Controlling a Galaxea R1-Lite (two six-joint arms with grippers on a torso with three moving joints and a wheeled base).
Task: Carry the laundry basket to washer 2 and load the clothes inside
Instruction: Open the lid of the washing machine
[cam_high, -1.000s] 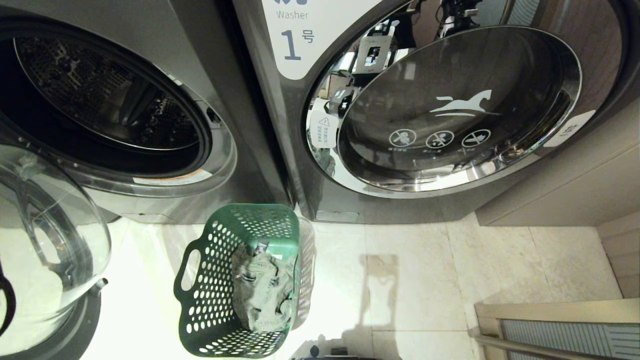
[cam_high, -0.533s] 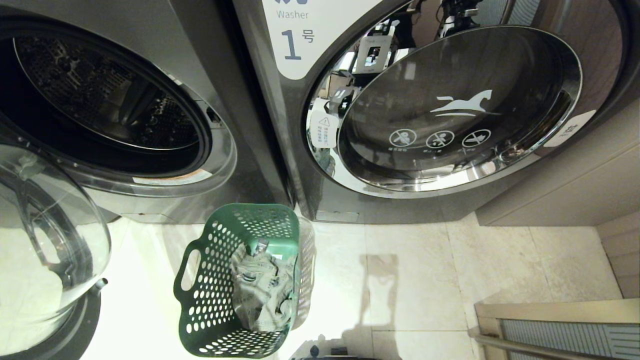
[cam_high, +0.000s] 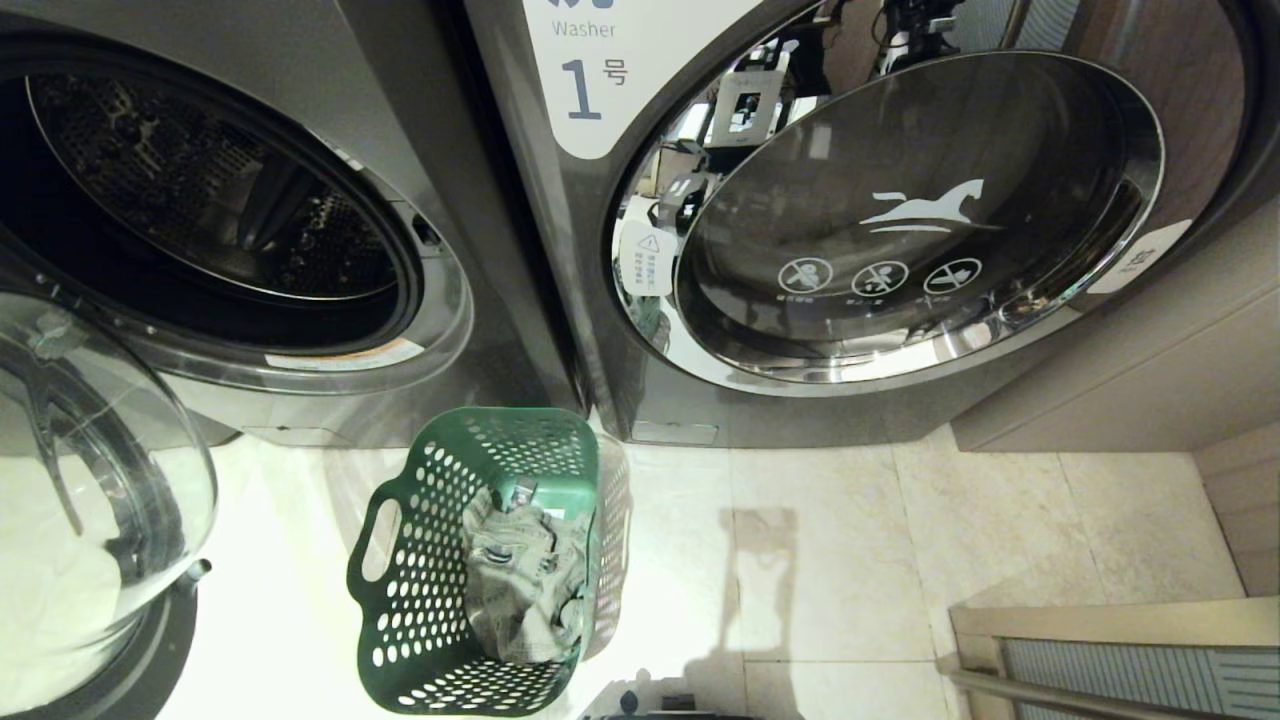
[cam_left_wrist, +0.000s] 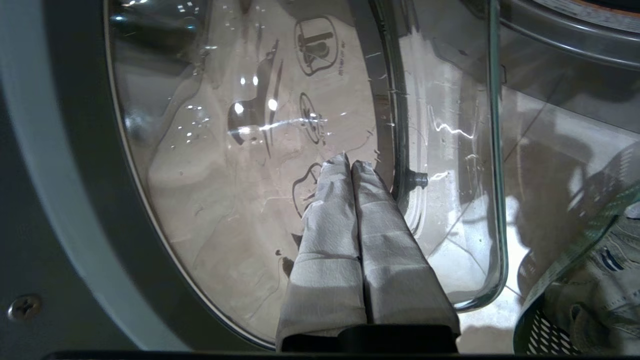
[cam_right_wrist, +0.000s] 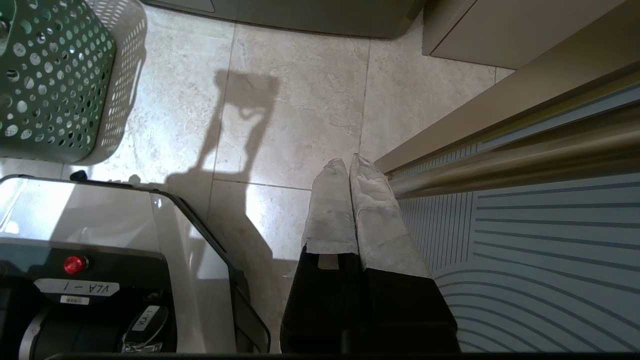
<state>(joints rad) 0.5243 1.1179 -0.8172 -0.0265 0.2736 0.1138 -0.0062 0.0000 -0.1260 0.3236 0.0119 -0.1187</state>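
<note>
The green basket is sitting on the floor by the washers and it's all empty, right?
Not quite. The green basket does sit on the floor by the washers, but it isn't empty: the head view shows the pale grey-green clothes crumpled inside it.

Basket (cam_high: 440, 590) on floor (cam_high: 900, 560), before the gap between open washer (cam_high: 220, 200) at left and washer 1 (cam_high: 880, 210) at right. Clothes (cam_high: 525, 585) in basket.
</note>
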